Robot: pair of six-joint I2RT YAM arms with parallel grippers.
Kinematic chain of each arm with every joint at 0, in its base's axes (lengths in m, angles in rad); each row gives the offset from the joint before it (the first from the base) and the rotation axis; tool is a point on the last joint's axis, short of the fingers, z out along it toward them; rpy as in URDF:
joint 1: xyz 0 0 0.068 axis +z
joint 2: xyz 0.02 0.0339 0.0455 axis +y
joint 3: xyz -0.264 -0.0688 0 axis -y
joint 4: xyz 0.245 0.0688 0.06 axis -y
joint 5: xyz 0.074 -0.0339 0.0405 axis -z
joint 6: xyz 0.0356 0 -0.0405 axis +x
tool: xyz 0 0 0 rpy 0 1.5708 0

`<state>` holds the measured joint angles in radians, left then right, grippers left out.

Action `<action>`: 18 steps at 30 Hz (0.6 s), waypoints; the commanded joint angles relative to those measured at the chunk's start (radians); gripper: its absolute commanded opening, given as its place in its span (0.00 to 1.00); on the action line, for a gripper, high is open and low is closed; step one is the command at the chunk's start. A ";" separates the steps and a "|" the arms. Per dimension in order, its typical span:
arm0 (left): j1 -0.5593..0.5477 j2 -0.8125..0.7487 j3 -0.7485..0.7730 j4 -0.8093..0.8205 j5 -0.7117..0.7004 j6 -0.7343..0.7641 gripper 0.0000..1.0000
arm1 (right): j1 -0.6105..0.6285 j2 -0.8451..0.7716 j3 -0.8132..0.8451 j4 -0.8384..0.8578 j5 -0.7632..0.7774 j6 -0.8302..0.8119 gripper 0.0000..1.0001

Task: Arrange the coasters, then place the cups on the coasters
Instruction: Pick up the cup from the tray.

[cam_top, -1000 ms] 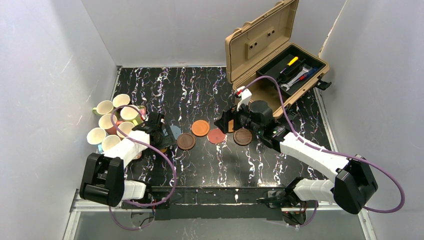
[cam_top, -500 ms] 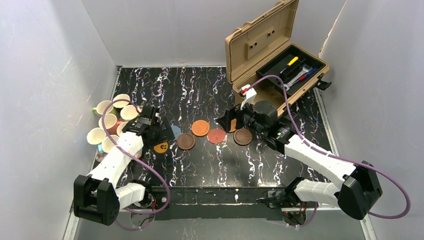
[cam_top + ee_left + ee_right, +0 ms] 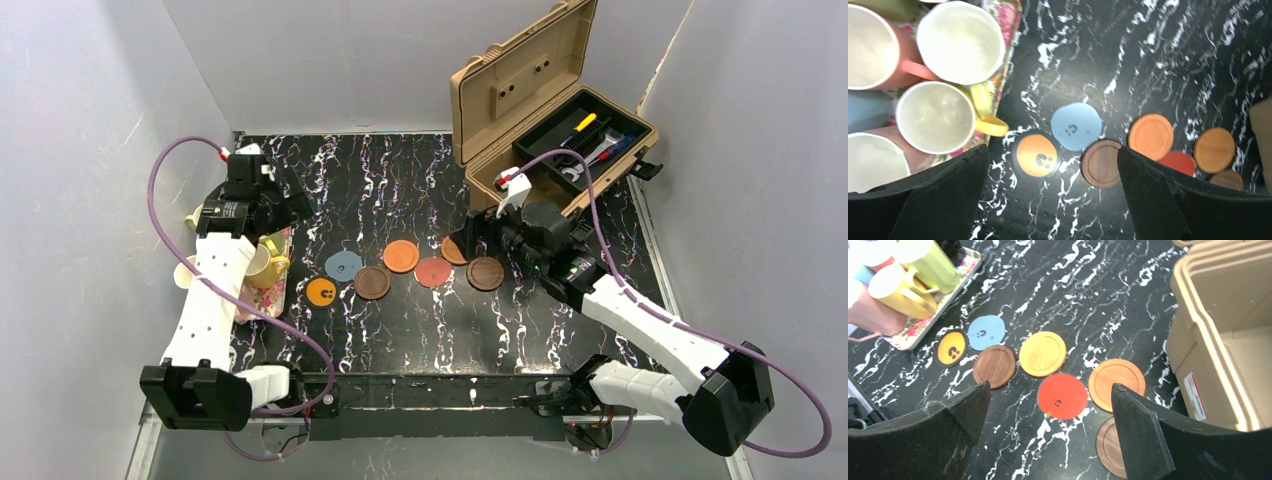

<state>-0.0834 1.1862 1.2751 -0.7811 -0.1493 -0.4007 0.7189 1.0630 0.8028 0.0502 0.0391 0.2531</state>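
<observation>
You have seven coasters [image 3: 1042, 353] on the surface [image 3: 400, 190], one floral tray [image 3: 1012, 17], one open toolbox [image 3: 510, 80], and at least six cups [image 3: 935, 117] showing.

seven coasters [image 3: 401, 255] lie flat, clustered centrally; cups [image 3: 935, 116] upright, far left.

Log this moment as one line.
left gripper: open, empty, by floral tray | right gripper: open, empty, above coasters | coasters: seven, all bare | cups: clustered at floral tray
</observation>
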 commanded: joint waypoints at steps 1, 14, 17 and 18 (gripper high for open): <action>0.110 0.040 0.022 0.035 -0.008 0.040 0.98 | -0.057 -0.036 0.032 -0.046 -0.001 -0.013 0.99; 0.353 0.222 -0.048 0.270 0.055 0.011 0.70 | -0.135 -0.102 0.027 -0.152 -0.007 -0.017 0.99; 0.376 0.262 -0.047 0.280 0.036 0.022 0.67 | -0.136 -0.102 0.022 -0.153 -0.004 -0.012 0.99; 0.388 0.269 -0.055 0.287 0.043 0.020 0.66 | -0.136 -0.103 0.020 -0.151 -0.002 -0.010 0.99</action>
<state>0.2752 1.4433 1.2274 -0.5297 -0.1074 -0.3973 0.5884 0.9749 0.8028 -0.1055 0.0345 0.2508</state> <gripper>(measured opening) 0.672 0.984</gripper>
